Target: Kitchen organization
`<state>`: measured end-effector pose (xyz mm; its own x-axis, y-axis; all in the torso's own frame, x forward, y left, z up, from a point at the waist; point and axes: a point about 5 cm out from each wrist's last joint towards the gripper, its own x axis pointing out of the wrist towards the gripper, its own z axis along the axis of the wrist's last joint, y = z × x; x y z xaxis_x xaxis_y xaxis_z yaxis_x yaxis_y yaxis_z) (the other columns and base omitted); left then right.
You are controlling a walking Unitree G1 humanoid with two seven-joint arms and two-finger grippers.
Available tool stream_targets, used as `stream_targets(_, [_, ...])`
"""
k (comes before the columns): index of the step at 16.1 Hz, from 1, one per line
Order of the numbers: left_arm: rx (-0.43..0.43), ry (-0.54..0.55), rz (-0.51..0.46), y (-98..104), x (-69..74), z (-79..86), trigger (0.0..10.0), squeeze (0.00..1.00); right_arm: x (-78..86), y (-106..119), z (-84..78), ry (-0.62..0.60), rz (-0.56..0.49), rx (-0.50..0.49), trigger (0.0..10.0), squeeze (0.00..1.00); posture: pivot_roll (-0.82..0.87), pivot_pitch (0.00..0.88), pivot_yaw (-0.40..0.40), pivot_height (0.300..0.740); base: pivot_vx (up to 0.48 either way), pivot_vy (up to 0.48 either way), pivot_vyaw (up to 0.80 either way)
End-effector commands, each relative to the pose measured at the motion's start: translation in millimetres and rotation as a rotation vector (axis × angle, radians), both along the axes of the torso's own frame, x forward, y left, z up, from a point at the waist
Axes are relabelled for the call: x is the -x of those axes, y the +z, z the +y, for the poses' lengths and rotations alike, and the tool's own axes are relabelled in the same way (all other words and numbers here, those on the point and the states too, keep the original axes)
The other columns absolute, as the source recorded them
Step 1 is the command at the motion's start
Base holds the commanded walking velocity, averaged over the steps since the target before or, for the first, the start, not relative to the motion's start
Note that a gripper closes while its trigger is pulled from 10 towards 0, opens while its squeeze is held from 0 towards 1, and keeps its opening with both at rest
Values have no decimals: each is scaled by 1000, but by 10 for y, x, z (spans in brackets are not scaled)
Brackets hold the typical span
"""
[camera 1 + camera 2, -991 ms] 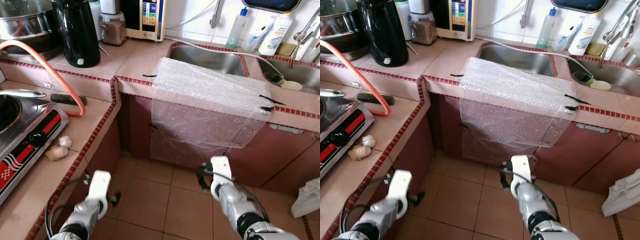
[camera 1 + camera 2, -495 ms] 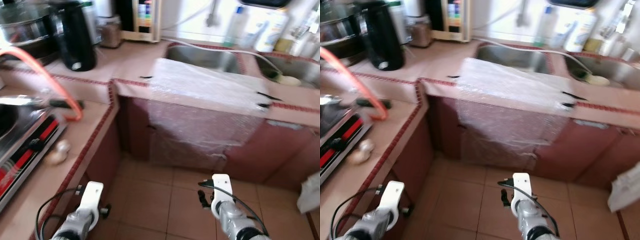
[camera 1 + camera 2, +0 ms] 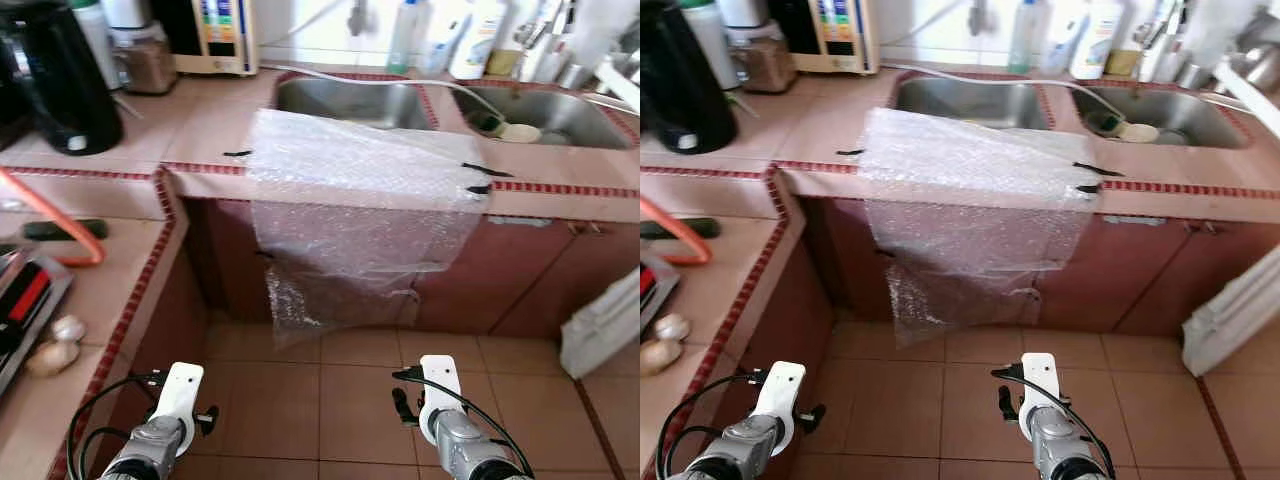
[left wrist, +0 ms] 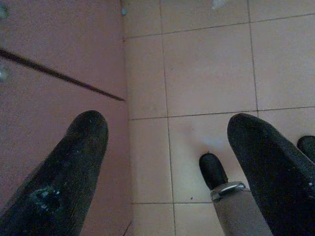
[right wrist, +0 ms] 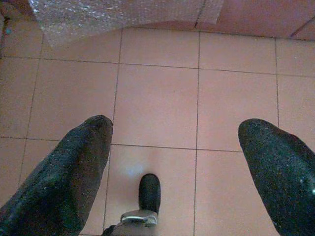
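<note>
Both arms hang low over the tiled floor (image 5: 157, 98), and each wrist view looks down between two black fingers spread wide with nothing between them: the left gripper (image 4: 167, 162) hangs beside the reddish cabinet side (image 4: 59, 73), the right gripper (image 5: 174, 162) over open tiles with the lower edge of the bubble wrap (image 5: 113, 14) just ahead of it. A robot foot tip (image 5: 149, 189) shows on the floor below each wrist. From the head, a sheet of bubble wrap (image 3: 350, 190) lies over the front edge of the pink tiled counter (image 3: 200, 120) and hangs down the cabinet front toward the floor, held by short black tape strips (image 3: 474, 170) at its corners. On the robot's left, a garlic bulb and a piece of ginger lie on the side counter near a stove (image 3: 25, 300) and an orange hose (image 3: 50, 215). Behind the wrap sits a double steel sink (image 3: 350, 100) with bottles (image 3: 405, 35) at the back wall. A black kettle (image 3: 60, 85) and a jar (image 3: 140, 55) stand far left. A white cloth (image 3: 600, 325) hangs at the right edge.
</note>
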<state>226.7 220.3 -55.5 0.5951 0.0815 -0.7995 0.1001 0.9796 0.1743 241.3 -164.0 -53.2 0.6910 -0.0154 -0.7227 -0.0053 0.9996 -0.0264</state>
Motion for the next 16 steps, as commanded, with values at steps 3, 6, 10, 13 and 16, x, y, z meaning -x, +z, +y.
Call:
stream_targets(3, [-2, -17, 5, 19, -26, 14, 10000, 0, 17, -15, 33, 11, 12, -14, 10000, 0, -37, 0, -11, 740, 0, 0, -748])
stream_targets(6, [-8, -34, -1, 44, -60, 25, 10000, 0, -6, -1, 56, 15, 6, -13, 10000, 0, -39, 0, -8, 740, 0, 0, -756])
stream_targets(10, [-4, -32, -5, 56, -78, 23, 10000, 0, -16, 5, 71, 22, 4, -6, 10000, 0, -39, 0, -8, 740, 0, 0, -666])
stream_targets(13, [-1, -31, -4, 51, -71, 19, 10000, 0, -12, 3, 74, 36, 4, -6, 10000, 0, -37, 0, -10, 740, 0, -244, 0])
stream_targets(16, [8, -25, -2, 41, -61, 7, 10000, 0, -2, -3, 65, 42, 7, -4, 10000, 0, -39, 0, -11, 740, 0, -465, 0])
